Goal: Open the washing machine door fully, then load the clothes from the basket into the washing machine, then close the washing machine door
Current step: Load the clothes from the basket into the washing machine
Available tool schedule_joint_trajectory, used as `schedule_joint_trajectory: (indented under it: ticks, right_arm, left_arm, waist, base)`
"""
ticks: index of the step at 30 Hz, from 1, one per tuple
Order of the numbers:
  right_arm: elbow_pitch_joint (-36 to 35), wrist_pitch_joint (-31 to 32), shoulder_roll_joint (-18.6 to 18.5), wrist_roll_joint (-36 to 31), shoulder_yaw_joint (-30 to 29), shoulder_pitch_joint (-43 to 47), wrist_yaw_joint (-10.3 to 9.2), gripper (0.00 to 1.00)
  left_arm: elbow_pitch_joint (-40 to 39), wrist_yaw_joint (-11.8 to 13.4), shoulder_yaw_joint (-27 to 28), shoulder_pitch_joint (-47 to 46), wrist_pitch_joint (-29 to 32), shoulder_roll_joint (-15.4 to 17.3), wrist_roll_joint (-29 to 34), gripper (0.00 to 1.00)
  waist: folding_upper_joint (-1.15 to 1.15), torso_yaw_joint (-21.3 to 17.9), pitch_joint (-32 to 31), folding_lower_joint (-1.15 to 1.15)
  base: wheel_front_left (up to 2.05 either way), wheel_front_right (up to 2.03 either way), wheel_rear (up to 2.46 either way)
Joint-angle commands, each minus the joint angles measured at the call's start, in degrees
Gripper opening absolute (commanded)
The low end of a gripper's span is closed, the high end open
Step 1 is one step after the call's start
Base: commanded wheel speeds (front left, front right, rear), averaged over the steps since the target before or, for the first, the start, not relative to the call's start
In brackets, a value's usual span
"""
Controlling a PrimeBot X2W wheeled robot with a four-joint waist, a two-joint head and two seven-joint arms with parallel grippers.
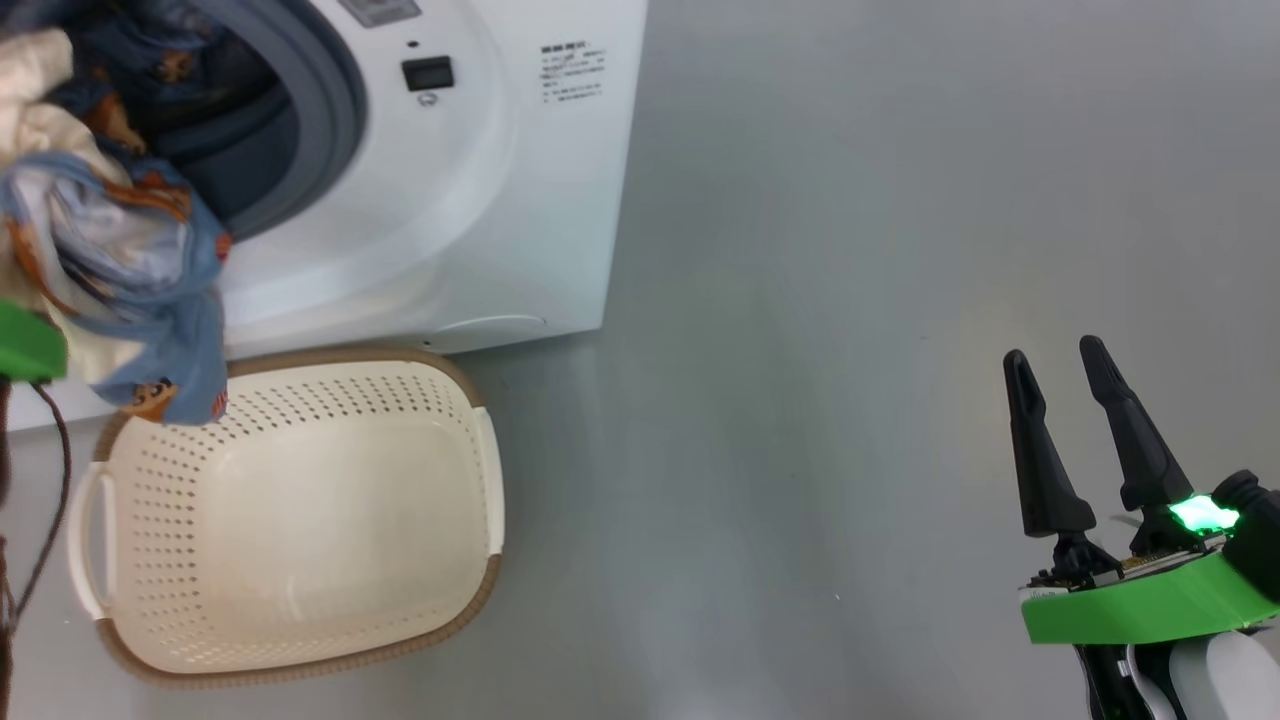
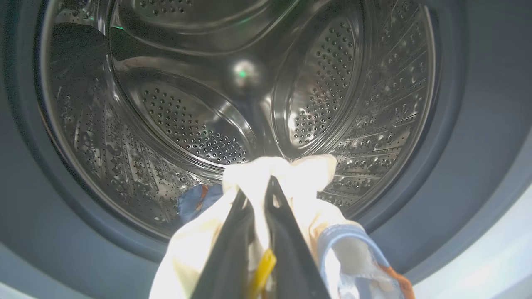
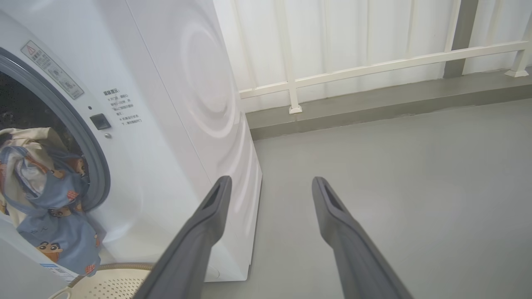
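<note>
Left gripper (image 2: 257, 187): clenched on a fold of cream cloth, its two dark fingers pressed close together and pointing into the mouth of the washing machine (image 2: 511, 232).
Clothes (image 2: 307, 170): caught in the left gripper. The cream piece is bunched around the fingertips, a pale blue-edged piece with an orange patch hangs at the lower right, and a bit of blue shows just left of the fingers.
Yellow strip (image 2: 264, 265): sits between the two fingers low in the left wrist view; too blurred to say what it is.
Clothes, head view (image 1: 120, 260): blue bear-print and cream fabric held up before the drum opening at the left edge. The lowest blue end hangs over the basket's far left corner, and whether it touches the rim is hard to tell.
Clothes, right wrist view (image 3: 45, 195): the bundle drapes from the opening down over the lower gasket and the white front.
Drum (image 2: 187, 124): shiny perforated steel, ribs and holes across its back and sides.
Gasket (image 1: 330, 110): grey-blue ring around the opening.
Washing machine, head view (image 1: 500, 200): white front-loader at the upper left, with small printed text on its front.
Basket (image 1: 300, 420): upright on the floor just in front of the machine's base, its perforated walls and bottom in plain sight.
Right gripper (image 1: 1052, 352): released, fingers spread wide with only floor between them, at the lower right and well apart from machine and basket.
Floor (image 1: 800, 400): smooth grey.
Railing (image 3: 374, 70): white, along a pale wall beyond the machine.
</note>
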Motion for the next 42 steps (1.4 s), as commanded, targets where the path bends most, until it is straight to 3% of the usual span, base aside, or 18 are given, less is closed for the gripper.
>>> schedule_joint_trajectory:
  ticks: [1, 15, 29, 34, 35, 37, 42]
  right_arm:
    - [-1.29, -0.46, -0.63, 0.09, 1.15, -1.30, 0.32, 1.00]
    - [-1.22, -0.46, 0.44, 0.06, 3.12, -3.93, 0.32, 1.00]
    - [-1.01, -0.46, 1.45, 0.14, 6.37, -6.40, 0.32, 1.00]
    - [-1.19, -0.46, 1.71, 0.08, 6.46, -6.78, 0.32, 1.00]
    - [-1.29, -0.46, 1.78, 0.03, 6.36, -6.81, 0.32, 1.00]
    - [-1.41, -0.46, 2.36, -0.40, 6.86, -7.92, 0.32, 1.00]
    - [-1.28, -0.46, 2.44, -0.47, 7.36, -8.38, 0.32, 1.00]
  left_arm:
    - [0.17, -0.19, 1.33, -2.74, -0.15, 3.20, 0.71, 0.00]
    - [17.40, -1.11, -2.86, -20.11, -0.60, 2.88, 3.29, 0.00]
    - [27.88, -1.73, -5.26, -34.39, -4.83, 6.89, 6.13, 0.00]
    - [27.05, -1.97, -5.68, -37.66, -6.56, 7.81, 7.12, 0.00]
    - [25.24, -1.84, -5.35, -38.71, -6.84, 7.88, 7.32, 0.00]
    - [10.38, -0.35, -0.92, -36.74, -6.91, 8.51, 9.00, 0.00]
    - [8.06, -0.79, 1.43, -32.98, -6.92, 7.77, 9.98, 0.00]
  waist:
    - [0.00, -1.21, 1.51, -0.01]
    - [0.00, -3.79, 7.63, -0.01]
    - [0.00, -7.67, 13.11, -0.01]
    - [0.00, -8.11, 14.23, -0.01]
    - [0.00, -8.09, 14.62, -0.01]
    - [0.00, -7.95, 15.84, -0.01]
    - [0.00, -7.78, 15.91, -0.01]
  base:
    - [0.00, 0.00, 0.00]
    - [0.00, 0.00, 0.00]
    - [0.00, 0.00, 0.00]
    - [0.00, 0.00, 0.00]
    - [0.00, 0.00, 0.00]
    - [0.00, 0.00, 0.00]
    - [0.00, 0.00, 0.00]
